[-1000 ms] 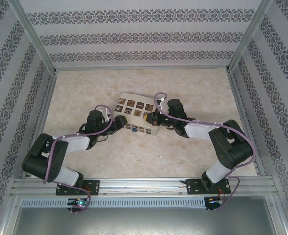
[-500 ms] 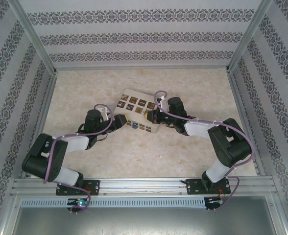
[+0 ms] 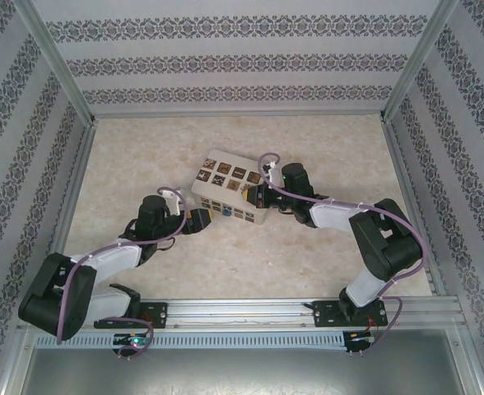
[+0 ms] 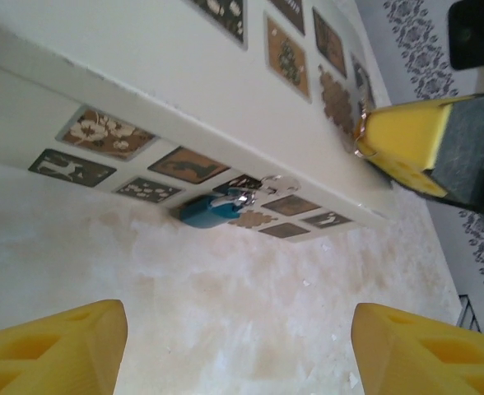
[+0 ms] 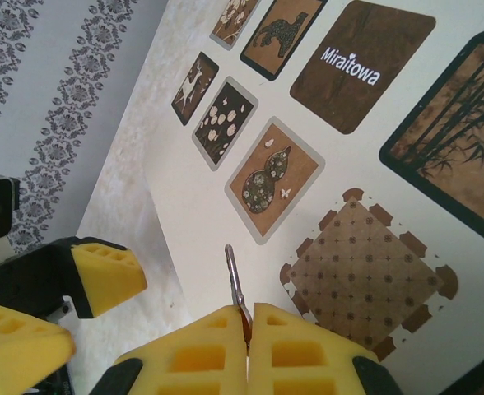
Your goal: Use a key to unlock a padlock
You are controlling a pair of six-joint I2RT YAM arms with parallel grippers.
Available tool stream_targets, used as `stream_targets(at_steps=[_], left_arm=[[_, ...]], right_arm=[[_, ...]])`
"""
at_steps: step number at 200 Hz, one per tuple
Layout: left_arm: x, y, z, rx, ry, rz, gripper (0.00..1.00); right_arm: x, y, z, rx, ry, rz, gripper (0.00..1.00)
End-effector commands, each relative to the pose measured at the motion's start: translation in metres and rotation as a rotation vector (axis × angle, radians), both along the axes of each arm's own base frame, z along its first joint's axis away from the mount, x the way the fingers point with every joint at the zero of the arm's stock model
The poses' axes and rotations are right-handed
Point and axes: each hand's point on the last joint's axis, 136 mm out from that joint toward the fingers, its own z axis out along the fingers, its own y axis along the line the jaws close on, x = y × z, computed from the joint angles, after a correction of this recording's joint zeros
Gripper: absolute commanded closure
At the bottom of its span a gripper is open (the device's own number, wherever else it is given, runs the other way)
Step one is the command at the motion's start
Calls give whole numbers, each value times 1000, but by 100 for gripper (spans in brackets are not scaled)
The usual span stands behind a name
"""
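The tiny blue padlock (image 4: pixel 209 208) hangs against the front side of the white box (image 4: pixel 184 90), its silvery shackle (image 4: pixel 257 186) hooked at the box's face. In the top view the padlock (image 3: pixel 224 211) shows as a small blue spot on the box (image 3: pixel 230 177). My left gripper (image 4: pixel 238 362) is open, low over the table, a short way in front of the padlock. My right gripper (image 5: pixel 248 325) is shut on the thin metal key (image 5: pixel 235 280), whose blade sticks out over the box top (image 5: pixel 184 222). The right gripper (image 3: pixel 255 196) rests at the box's right end.
The box top carries several dark patterned squares (image 5: pixel 365 271). The pale marbled table (image 3: pixel 250 255) spreads in front of the box. Patterned walls (image 3: pixel 242 62) and metal frame posts close in the table on three sides. The left gripper's yellow fingers (image 5: pixel 102 271) sit left of the key.
The box has turned a little, clockwise in the top view. The left arm has drawn back and swung down to the left, and its gripper now sits slightly off the box. The right gripper keeps the key.
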Motion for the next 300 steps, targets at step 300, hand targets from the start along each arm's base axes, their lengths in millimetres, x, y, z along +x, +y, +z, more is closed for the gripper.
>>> stream_targets(at_steps=[300], left_arm=[[48,-77,-33,41,-92,-145,51]], right_arm=[[0,-9,-28,-78,76,8,100]])
